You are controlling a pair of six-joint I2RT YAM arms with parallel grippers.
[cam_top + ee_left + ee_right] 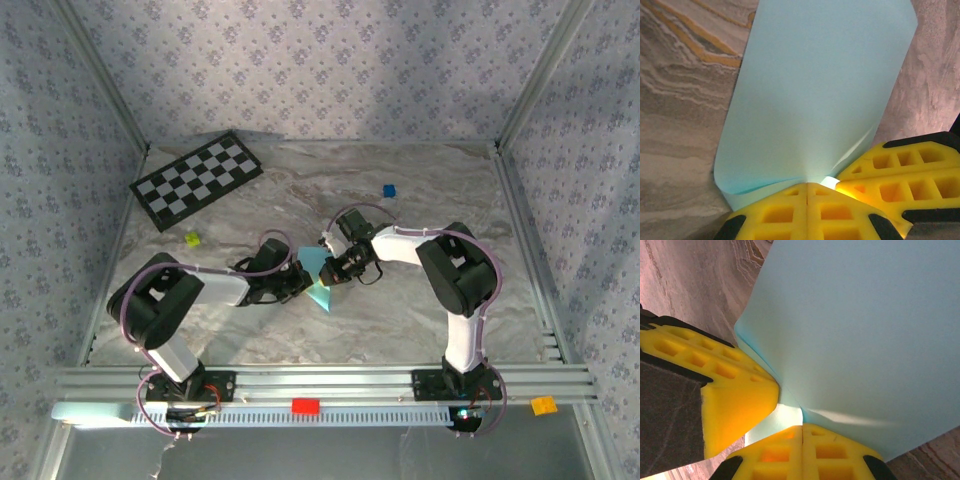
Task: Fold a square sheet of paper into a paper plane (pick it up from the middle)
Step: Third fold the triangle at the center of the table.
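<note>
**Near edge.** The rail (320, 378) that carries both arm bases has a red block (305, 406) at its middle and an orange block (543, 405) at its right end. Neither bears on the work.

**Mid-table.** Both arms reach inward and meet over the marbled table (400, 320).
- The left gripper (806, 190) has its yellow pads pressed flat together, with no gap at the seam. It is nipped on the square sheet of paper (820, 90) at the pad tips.
- The right gripper (802, 432) stands likewise, pads closed on the same sheet.
- The two grips sit just beside one another, nearly touching.
- From the pinch the sheet fans upward and bows. In the top view it hangs between the grippers as a pale blue wedge with one corner pointing toward the bases.
- No sharp crease can be made out, and whether the low corner touches the table cannot be told.

**Beyond.** A small yellow-green cube (192, 239) lies to the left, a dark-blue cube (389, 190) lies farther back, and a checkerboard (197, 178) lies at the far left corner. All are well apart from the sheet.

**Judgement.** The sheet is gathered at a joint pinch and no dart shape is formed — this is an early fold, probably the centre one. The next move calls for laying the bowed paper down with its edges matched, then pressing along the bend. Both grips are close, so a pull apart risks tearing.
</note>
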